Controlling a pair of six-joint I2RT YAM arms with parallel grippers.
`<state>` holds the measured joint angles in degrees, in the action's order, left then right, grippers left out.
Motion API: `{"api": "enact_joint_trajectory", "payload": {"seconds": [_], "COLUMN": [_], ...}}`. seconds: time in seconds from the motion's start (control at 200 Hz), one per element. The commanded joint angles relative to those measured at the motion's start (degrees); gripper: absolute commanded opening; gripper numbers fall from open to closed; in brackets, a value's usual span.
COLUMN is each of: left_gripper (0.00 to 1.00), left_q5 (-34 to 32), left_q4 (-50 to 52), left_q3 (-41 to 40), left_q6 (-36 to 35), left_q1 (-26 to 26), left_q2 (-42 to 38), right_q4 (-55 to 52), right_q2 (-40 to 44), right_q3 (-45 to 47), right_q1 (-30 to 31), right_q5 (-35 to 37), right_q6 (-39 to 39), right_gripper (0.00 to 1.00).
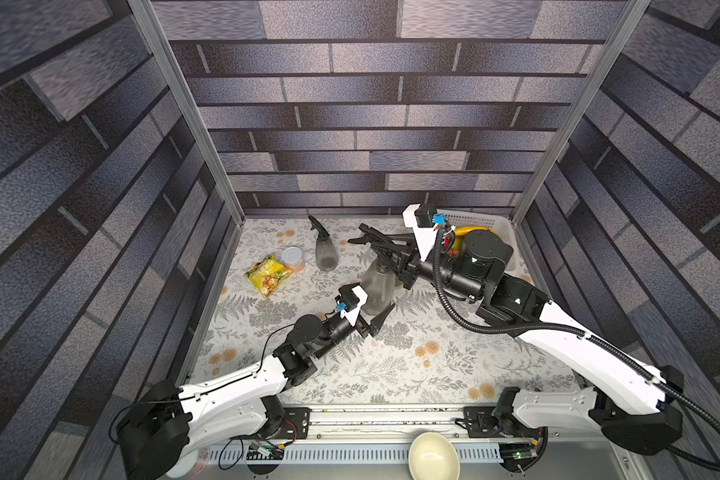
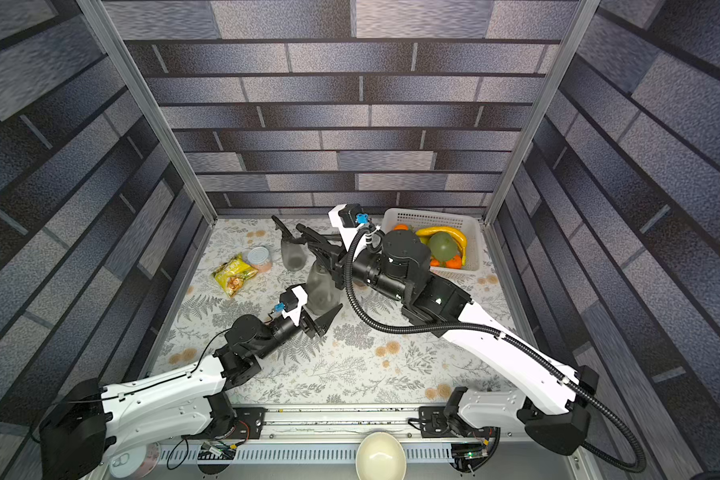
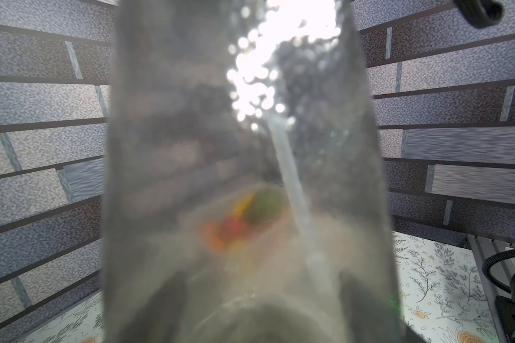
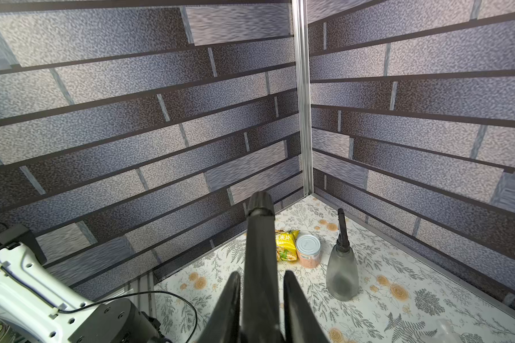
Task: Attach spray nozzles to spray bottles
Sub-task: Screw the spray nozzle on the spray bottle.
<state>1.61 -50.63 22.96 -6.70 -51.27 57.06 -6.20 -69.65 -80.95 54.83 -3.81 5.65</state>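
Midway across the bench (image 1: 391,365) the left claw (image 1: 374,312) clasps the smoky translucent bottle (image 1: 377,284) low on its rounded body, neck up. Over that neck the right claw (image 4: 260,285) is clamped narrow on a hard black nozzle (image 4: 259,231), whose pale dip tube (image 3: 292,184) slants down inside. Tightening likely turns about the bottle's long axis.

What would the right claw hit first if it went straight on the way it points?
Probably the grey brick-pattern wall. The right claw, shut on the black plastic trigger spray nozzle, aims just beside the yellow snack packet, apparently above it; depth is unclear.
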Motion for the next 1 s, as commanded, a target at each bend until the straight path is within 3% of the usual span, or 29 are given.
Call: {"api": "enact_joint_trajectory", "payload": {"seconds": [0.0, 0.2, 0.551, 0.997], "left_gripper": [0.80, 0.80, 0.80, 0.80], "left_q5": [-1.7, -1.5, -1.7, -1.7], "left_q4": [-1.0, -1.6, -0.4, -1.2], "left_q3": [-0.7, -0.9, -0.9, -0.3], "left_q6": [3.7, 3.9, 3.3, 2.5], "left_q1": [0.6, 0.5, 0.2, 0.0], "left_q2": [0.4, 1.2, -2.0, -1.8], "right_q4": [4.8, 11.8, 10.3, 14.6], "right_q2": [0.7, 1.8, 2.7, 0.6], "right_q3": [-3.3, -0.2, 5.0, 9.3], "right_q1": [-0.4, -0.4, -0.8, -0.9], "right_q5": [-1.4, -0.7, 3.0, -2.6], "right_q6": [-0.5, 1.4, 0.9, 8.1], "right_gripper": [0.13, 0.13, 0.13, 0.12]}}
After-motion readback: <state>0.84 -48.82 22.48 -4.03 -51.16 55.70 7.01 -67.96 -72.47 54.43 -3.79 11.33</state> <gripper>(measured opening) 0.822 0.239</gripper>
